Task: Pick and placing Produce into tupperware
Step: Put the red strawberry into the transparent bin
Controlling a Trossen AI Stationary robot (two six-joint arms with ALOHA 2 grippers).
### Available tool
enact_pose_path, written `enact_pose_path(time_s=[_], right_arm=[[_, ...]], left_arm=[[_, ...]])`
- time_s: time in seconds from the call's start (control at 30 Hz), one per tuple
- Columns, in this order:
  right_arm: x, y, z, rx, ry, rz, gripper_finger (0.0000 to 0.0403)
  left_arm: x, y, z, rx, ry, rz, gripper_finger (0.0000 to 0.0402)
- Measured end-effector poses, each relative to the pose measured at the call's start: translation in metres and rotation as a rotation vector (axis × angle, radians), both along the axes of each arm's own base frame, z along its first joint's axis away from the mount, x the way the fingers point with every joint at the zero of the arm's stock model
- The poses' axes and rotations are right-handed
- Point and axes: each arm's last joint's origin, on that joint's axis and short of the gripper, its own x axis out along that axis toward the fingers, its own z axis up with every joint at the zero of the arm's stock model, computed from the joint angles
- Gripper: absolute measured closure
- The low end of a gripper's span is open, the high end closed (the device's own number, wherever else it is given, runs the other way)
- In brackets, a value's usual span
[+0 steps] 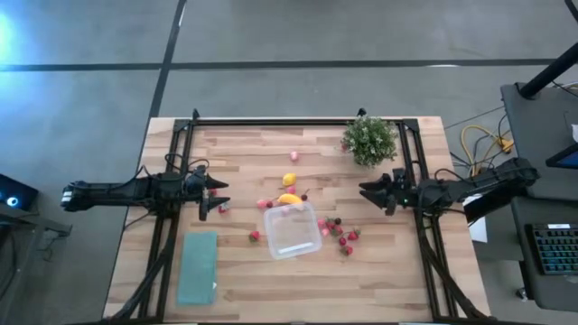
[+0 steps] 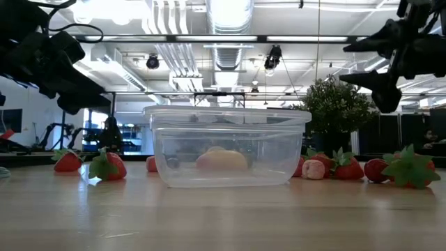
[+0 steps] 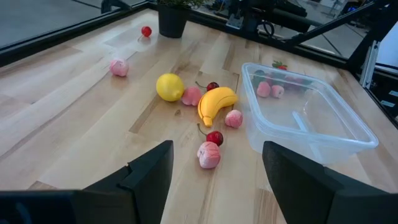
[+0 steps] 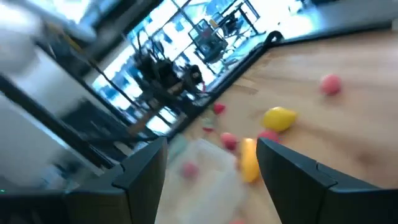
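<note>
Grey concrete floor point(image 1: 298, 32); ceiling ducts point(image 2: 230, 17) overhead.

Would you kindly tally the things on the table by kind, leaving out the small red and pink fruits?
Lemon: 1
Banana: 1
Clear box: 1
Potted plant: 1
Teal mat: 1
Total: 5

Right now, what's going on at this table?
Nothing is being handled yet. The small clear plastic tupperware box sits empty mid-table, with the toy produce scattered around it: a yellow lemon, a yellow banana and small red strawberries. The left end effector hovers open to the box's left, the right end effector open to its right near the green potted plant. Neither holds anything.
</note>
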Motion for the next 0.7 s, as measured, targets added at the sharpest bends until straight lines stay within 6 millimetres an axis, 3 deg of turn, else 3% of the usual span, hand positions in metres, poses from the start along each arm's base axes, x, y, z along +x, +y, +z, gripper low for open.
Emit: enact_pose_path(time_s=[0.17, 0.33, 0.7], right_arm=[[-0.001, -0.0032, 0.0077, 0.188, -0.119, -0.104, 0.0163], [-0.0028, -0.0076, 0.0089, 0.219, -0.151, -0.261, 0.0163], [-0.0028, -0.0074, 0.0087, 0.189, -0.139, -0.258, 0.0163]], left_arm=[[0.0, 0.0, 0.0, 0.0, 0.0, 0.0, 0.0168], [0.0, 0.0, 0.0001, 0.0, -0.001, 0.0, 0.0168], [0.0, 0.0, 0.0001, 0.0, 0.0, 0.0, 0.0168]])
